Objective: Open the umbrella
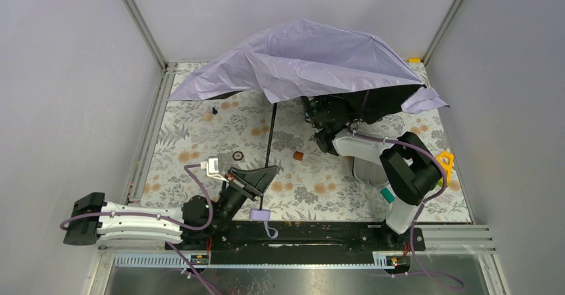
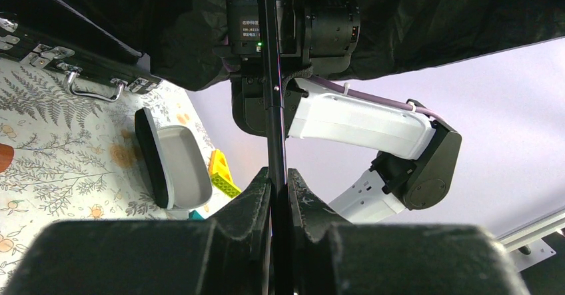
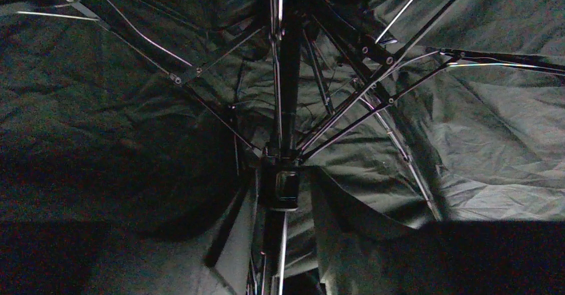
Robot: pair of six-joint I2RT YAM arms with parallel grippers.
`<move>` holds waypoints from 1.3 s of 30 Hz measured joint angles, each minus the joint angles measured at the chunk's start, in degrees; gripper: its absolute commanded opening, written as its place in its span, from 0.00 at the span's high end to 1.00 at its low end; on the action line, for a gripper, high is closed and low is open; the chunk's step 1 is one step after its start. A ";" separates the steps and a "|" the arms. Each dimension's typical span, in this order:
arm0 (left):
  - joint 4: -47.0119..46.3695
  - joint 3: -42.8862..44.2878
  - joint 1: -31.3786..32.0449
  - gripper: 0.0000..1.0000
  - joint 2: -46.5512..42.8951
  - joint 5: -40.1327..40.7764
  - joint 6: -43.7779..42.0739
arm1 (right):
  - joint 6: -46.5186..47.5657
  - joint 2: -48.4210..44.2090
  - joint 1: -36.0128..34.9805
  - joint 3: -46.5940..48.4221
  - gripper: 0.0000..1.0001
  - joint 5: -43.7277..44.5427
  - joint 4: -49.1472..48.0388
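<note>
While my left claw (image 2: 280, 205) was clamped on the umbrella's (image 1: 300, 62) black shaft (image 2: 270, 88), the canopy (image 1: 346, 48) spread ahead, over my right claw (image 3: 283, 268), whose grip I could not tell in the dark. Right of the left claw lay a clamshell case (image 2: 176, 165) and briefcase (image 2: 66, 48) on the worktop (image 2: 40, 168).

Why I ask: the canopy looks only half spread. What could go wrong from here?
1. The left gripper pinches only the thin shaft; it might slip or twist as the runner is pushed.
2. The right arm sits under the sagging canopy; ribs or fabric could snag on it.
</note>
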State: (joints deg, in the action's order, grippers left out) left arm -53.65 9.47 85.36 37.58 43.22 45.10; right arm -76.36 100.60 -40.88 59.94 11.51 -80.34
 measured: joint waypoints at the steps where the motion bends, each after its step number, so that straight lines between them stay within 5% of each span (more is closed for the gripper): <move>1: 0.00 0.00 0.00 1.00 0.00 0.00 0.00 | -0.31 0.00 0.00 0.00 0.64 -0.02 -0.11; 11: -0.02 0.00 0.00 1.00 0.02 -0.22 -0.04 | -2.03 0.11 -0.09 0.57 0.99 1.46 -0.20; 39: -6.19 3.65 -0.42 1.00 2.36 -4.92 -9.18 | 19.37 0.83 -0.96 21.97 1.00 5.66 9.86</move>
State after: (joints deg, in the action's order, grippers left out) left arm -59.83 13.13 84.95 39.94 38.30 35.92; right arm -56.99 101.43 -41.85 81.91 17.17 -70.48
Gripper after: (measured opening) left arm 0.108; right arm 0.262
